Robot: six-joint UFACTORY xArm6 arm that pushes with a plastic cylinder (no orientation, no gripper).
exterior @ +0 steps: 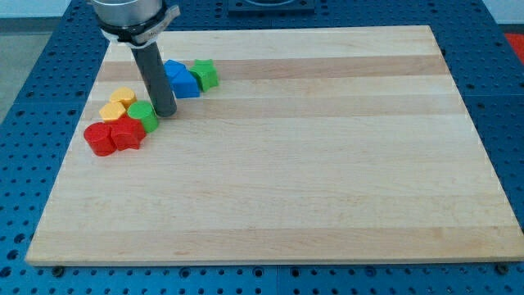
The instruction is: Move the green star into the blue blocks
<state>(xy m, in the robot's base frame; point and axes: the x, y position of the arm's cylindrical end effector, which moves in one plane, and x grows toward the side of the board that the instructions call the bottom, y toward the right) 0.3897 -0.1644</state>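
The green star (205, 74) sits at the view's upper left, touching the right side of the blue blocks (180, 79). My rod comes down from the top left and my tip (165, 113) rests just below the blue blocks, touching or nearly touching the right side of a green round block (143, 115). The rod hides part of the blue blocks' left side. The tip is down and to the left of the green star, apart from it.
Two yellow blocks (118, 103) lie left of the green round block. Two red blocks (113, 136) lie below them. All stand on a wooden board (311, 164) set on a blue perforated table (24, 123).
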